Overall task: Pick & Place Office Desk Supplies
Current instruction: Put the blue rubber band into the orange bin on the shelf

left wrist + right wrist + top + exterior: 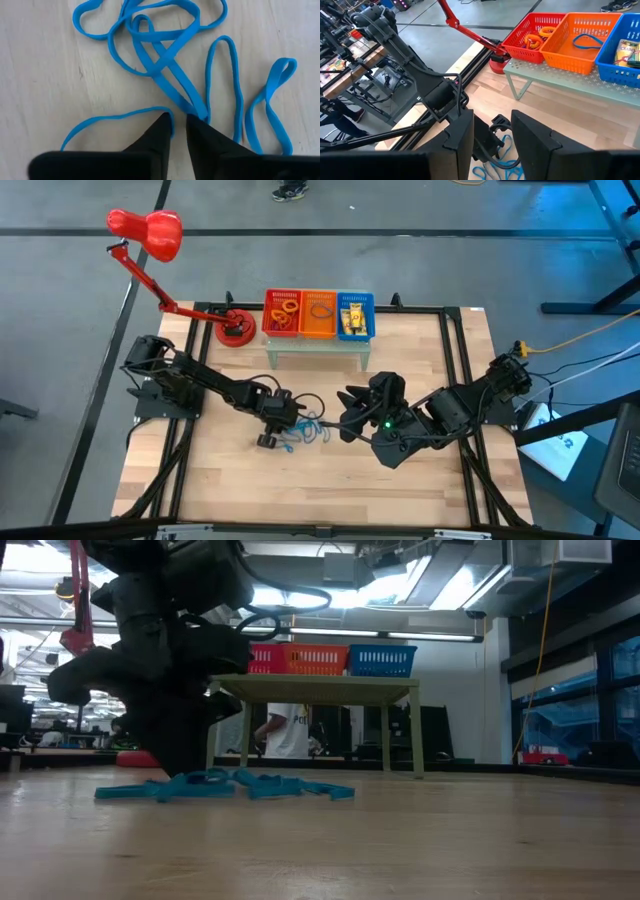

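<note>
Several blue band loops (165, 55) lie tangled and flat on the wooden table (240, 480), seen also in the high view (305, 432) and the low view (250, 785). My left gripper (178, 125) is down among them, pointing steeply down, its fingertips a narrow gap apart. My right gripper (492, 135) hangs open above the table just right of the bands, with nothing between its fingers. Orange loops (285, 313) lie in the red basket, a blue loop (587, 40) in the orange one, and yellow packets (627, 52) in the blue one. My left gripper comes from above, slanting, with its tips at the table top. The end of a thin loop (171, 116) curls into the narrow gap beside one fingertip (160, 131). The crossed strands (196, 107) run under the other fingertip. The bands lie slack on the wood.
Red (282, 315), orange (319, 315) and blue (355, 315) mesh baskets stand in a row on a small pale-green stand (315, 348) at the table's far side. A red desk lamp (145, 230) has its base (235, 332) left of the stand. A person stands in the room behind.
</note>
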